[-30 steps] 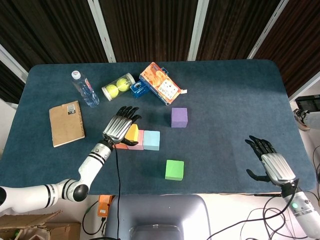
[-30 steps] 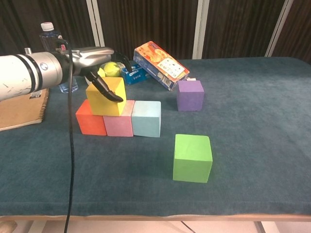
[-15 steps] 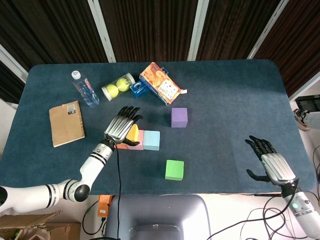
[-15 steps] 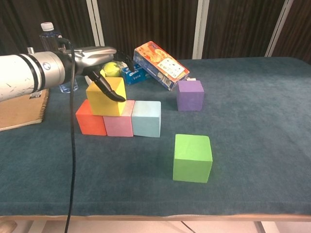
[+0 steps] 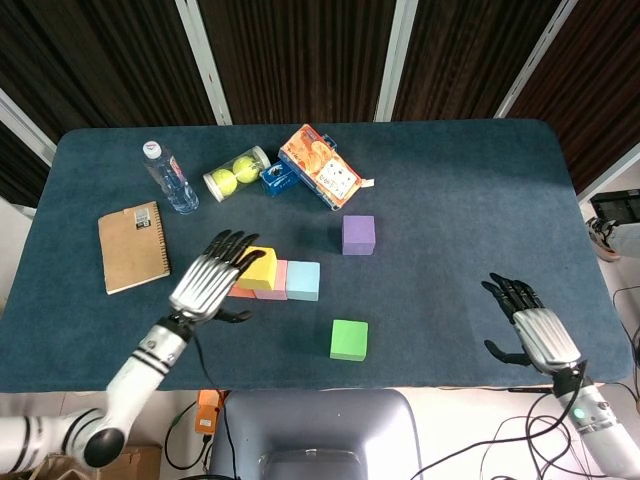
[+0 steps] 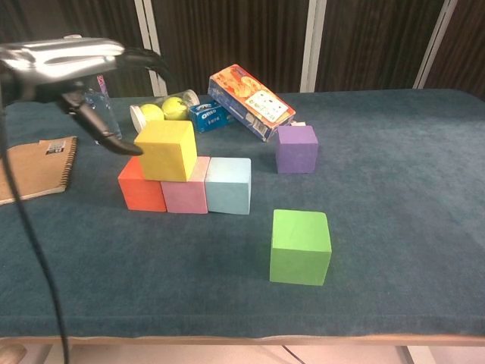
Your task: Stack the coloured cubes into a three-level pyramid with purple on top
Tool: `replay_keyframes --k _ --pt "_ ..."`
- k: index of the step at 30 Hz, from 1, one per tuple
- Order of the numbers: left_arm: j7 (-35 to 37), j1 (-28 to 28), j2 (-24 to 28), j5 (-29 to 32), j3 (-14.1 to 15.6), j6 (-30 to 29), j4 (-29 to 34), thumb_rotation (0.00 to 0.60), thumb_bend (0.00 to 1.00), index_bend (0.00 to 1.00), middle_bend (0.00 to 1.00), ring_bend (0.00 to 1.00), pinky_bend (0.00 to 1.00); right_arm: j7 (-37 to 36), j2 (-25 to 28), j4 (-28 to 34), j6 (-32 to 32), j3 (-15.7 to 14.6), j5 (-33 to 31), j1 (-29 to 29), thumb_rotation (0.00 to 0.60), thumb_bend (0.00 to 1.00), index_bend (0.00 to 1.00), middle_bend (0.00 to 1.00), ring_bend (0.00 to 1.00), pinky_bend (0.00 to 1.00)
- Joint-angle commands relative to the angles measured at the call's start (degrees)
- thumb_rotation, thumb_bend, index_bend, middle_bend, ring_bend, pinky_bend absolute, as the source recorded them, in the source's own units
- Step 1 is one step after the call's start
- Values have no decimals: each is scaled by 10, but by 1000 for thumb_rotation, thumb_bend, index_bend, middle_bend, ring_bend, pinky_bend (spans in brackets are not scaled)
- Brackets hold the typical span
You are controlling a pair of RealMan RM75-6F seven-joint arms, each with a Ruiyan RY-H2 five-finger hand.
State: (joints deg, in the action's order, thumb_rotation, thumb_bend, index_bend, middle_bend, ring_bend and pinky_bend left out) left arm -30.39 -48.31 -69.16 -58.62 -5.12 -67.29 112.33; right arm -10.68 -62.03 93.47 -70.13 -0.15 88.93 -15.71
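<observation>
The robot's left hand [image 5: 205, 283] has let go of the yellow cube [image 6: 166, 149] and pulled back toward the robot. Now it floats with its fingers spread wide and holds nothing. The yellow cube sits on top of the red cube [image 6: 141, 186] and the pink cube [image 6: 186, 192]. The light blue cube [image 6: 228, 185] touches the pink one in the same row. The purple cube [image 5: 358, 234] stands alone behind them. The green cube [image 5: 349, 339] stands alone near the front edge. The right hand [image 5: 534, 331] hangs open at the right side, fingers apart. The dark blue cloth table [image 5: 470, 200] fills the floor of the scene. Behind it hang dark curtains [image 5: 290, 55] with white poles.
</observation>
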Motion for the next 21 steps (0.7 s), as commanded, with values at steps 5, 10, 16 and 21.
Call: replay_keyframes --k 5,10,16,21 --pt "0 202 103 -207 162 -186 -4 508 0 192 62 0 66 37 -50 27 21 16 1 -27 600 227 30 0 0 0" --pt "36 293 84 -271 187 -275 -117 510 0 188 62 0 66 99 -45 103 113 30 -59 -74 600 213 30 0 0 0" --pt "102 360 71 -294 188 -323 -188 510 0 188 62 0 66 209 -51 172 174 41 -154 -116 600 206 31 0 0 0" --pt "138 389 66 -296 176 -328 -221 511 0 188 62 0 65 266 -74 214 183 59 -240 -147 600 204 33 0 0 0"
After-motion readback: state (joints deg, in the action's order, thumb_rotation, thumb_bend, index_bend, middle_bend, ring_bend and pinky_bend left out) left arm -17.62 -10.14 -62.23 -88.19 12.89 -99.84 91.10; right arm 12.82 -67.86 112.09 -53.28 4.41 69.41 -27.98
